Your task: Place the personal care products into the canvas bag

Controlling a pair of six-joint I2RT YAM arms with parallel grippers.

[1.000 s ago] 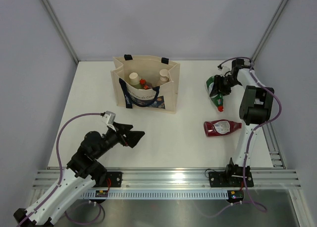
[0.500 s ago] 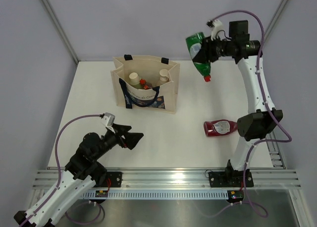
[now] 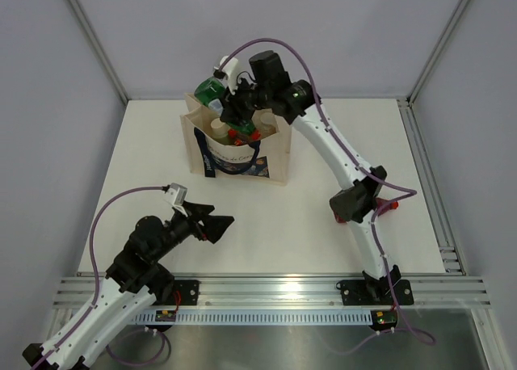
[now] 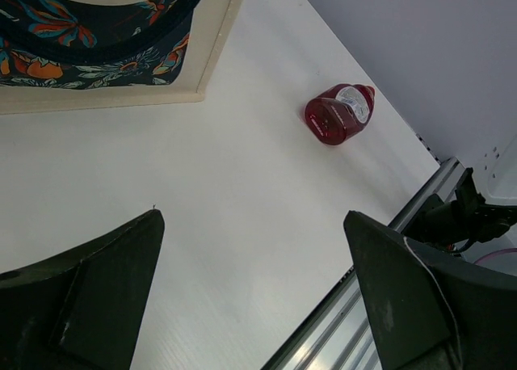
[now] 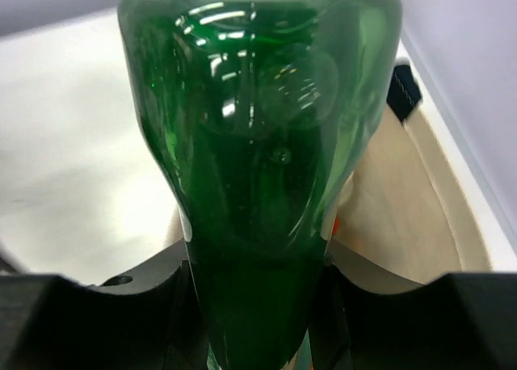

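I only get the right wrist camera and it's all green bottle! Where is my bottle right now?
Observer: The green bottle is held by the right gripper up over the open canvas bag.
Operator: Is there stuff in the bag already?
Observer: Yes, a cream cap shows inside it.
Operator: Did I miss any bottles outside?
Observer: One red bottle lies on its side on the table, to the right of the bag.
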